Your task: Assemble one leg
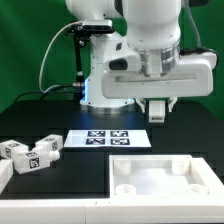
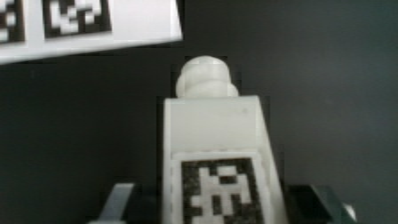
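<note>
In the wrist view a white leg (image 2: pixel 214 130) with a black-and-white tag on its side and a rounded peg at its end (image 2: pixel 205 78) sits between the two fingers of my gripper (image 2: pixel 214 206). The fingers (image 2: pixel 121 200) press on both sides of the leg, so the gripper is shut on it. In the exterior view the gripper (image 1: pixel 158 110) hangs above the dark table, behind the white square tabletop (image 1: pixel 160 180) and to the exterior view's right of the marker board (image 1: pixel 108 138). The held leg can be seen there.
Other white tagged legs (image 1: pixel 32 152) lie at the exterior view's left. The marker board also shows in the wrist view (image 2: pixel 71 25). The robot's white base (image 1: pixel 105 80) stands behind, with a black cable. A white part edge (image 1: pixel 4 178) sits at the far left.
</note>
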